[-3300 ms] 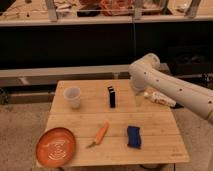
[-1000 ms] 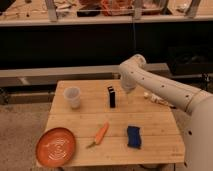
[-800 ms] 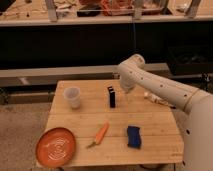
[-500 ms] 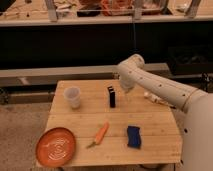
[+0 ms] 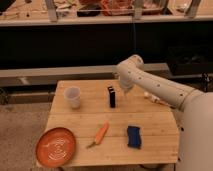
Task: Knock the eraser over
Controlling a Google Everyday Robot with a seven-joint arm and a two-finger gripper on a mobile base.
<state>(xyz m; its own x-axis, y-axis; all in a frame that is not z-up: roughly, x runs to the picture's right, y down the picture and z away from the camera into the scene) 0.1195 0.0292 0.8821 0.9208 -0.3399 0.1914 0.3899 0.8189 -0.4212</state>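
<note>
The eraser (image 5: 112,96), a slim black block, stands upright near the middle of the wooden table (image 5: 150,125). My arm reaches in from the right, and the gripper (image 5: 123,91) sits just right of the eraser, close to it, pointing down at the tabletop. Most of the gripper is hidden behind the white wrist.
A clear cup (image 5: 73,97) stands at the table's left. An orange plate (image 5: 56,146) lies at the front left corner, a carrot (image 5: 100,134) in front of the eraser, and a blue sponge pad (image 5: 133,136) at the front right. A pale object (image 5: 152,98) lies under my arm at right.
My arm has shifted a little left, bringing the gripper closer to the eraser. The eraser still stands upright.
</note>
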